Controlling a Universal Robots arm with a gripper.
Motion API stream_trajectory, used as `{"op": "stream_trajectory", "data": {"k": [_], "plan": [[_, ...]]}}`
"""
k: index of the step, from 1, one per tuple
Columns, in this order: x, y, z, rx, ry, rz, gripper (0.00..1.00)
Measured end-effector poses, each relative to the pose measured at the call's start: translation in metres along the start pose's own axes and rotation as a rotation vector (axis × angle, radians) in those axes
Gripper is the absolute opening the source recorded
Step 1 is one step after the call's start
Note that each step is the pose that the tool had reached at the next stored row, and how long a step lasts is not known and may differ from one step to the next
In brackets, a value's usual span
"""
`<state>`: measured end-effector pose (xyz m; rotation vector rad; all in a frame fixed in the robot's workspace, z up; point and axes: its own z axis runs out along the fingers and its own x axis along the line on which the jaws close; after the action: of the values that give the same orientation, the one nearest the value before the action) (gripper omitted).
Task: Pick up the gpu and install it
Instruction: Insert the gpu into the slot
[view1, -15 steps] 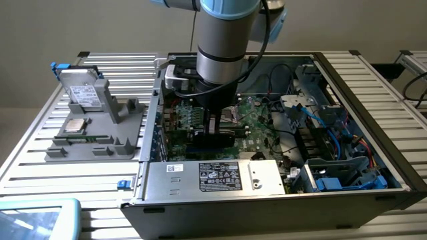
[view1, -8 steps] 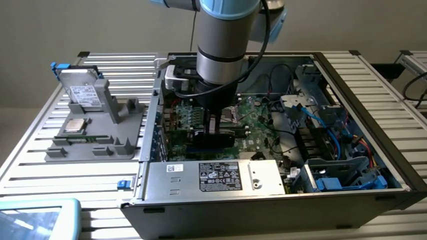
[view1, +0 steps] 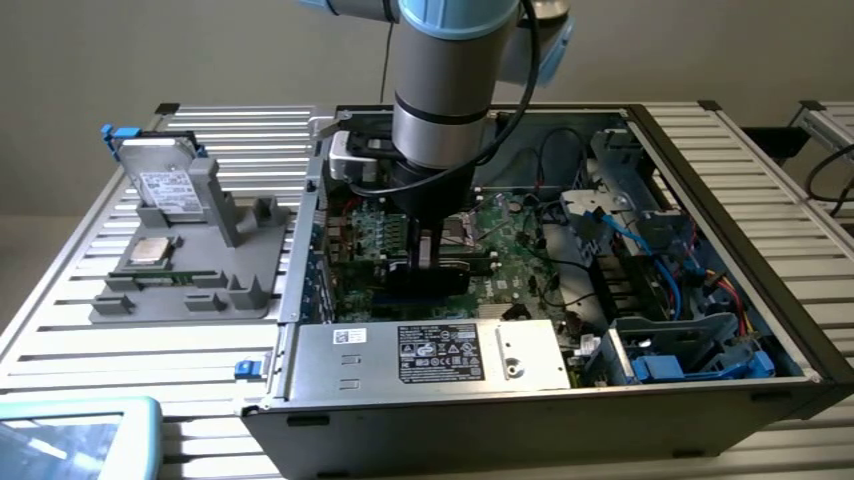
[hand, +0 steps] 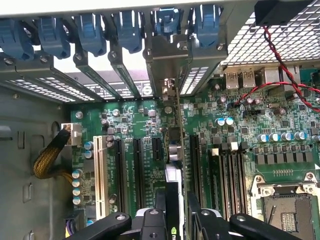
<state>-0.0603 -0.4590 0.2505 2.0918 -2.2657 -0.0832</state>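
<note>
The gpu (view1: 430, 276) hangs as a dark flat card inside the open computer case (view1: 747, 150), just above the green motherboard (view1: 514, 245). My gripper (view1: 427, 240) reaches down into the case and is shut on the card's upper edge. In the wrist view the gpu (hand: 175, 150) is seen edge-on, a thin board with its silvery bracket (hand: 167, 92) toward the rear slot openings. It stands between two black expansion slots (hand: 137, 170), and I cannot tell whether it touches a slot. My gripper (hand: 177, 202) has its black fingers (hand: 194, 205) pressed on both faces of the card.
A grey parts tray (view1: 187, 290) left of the case carries a silver hard drive (view1: 171, 185), a processor (view1: 144, 253) and a RAM stick (view1: 167, 277). The power supply (view1: 427, 355) lies at the case front. Cables (view1: 667, 270) and drive bays crowd the exterior view's right. Blue slot latches (hand: 125, 30) line the rear.
</note>
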Motion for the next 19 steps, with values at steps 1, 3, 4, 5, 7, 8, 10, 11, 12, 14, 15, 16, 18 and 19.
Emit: {"op": "stream_trajectory", "data": {"k": [1,3,4,5,7,8,10,11,12,14,15,16,18,19], "plan": [[0.0000,0.0000,0.0000,0.0000,-0.0001,0.000,0.27],[0.0000,0.0001,0.0000,0.0000,0.0000,0.000,0.27],[0.0000,0.0001,0.0000,0.0000,0.0000,0.000,0.27],[-0.0001,0.0002,0.0000,0.0000,0.0000,0.000,0.27],[-0.0001,0.0002,0.0000,0.0000,0.0000,0.000,0.27],[-0.0001,0.0002,0.0000,0.0000,0.0001,0.000,0.27],[-0.0004,0.0003,0.0001,0.0003,0.0004,0.000,0.27],[-0.0006,0.0004,0.0001,0.0005,0.0006,0.000,0.27],[-0.0008,0.0005,0.0001,0.0008,0.0008,0.000,0.27],[-0.0008,0.0006,0.0001,0.0010,0.0009,0.000,0.27],[-0.0008,0.0008,0.0001,0.0011,0.0008,0.000,0.27],[-0.0008,0.0009,0.0001,0.0012,0.0008,0.000,0.27],[-0.0012,0.0011,0.0001,0.0014,0.0010,-0.002,0.27],[-0.0012,0.0012,0.0001,0.0015,0.0011,-0.004,0.27]]}}
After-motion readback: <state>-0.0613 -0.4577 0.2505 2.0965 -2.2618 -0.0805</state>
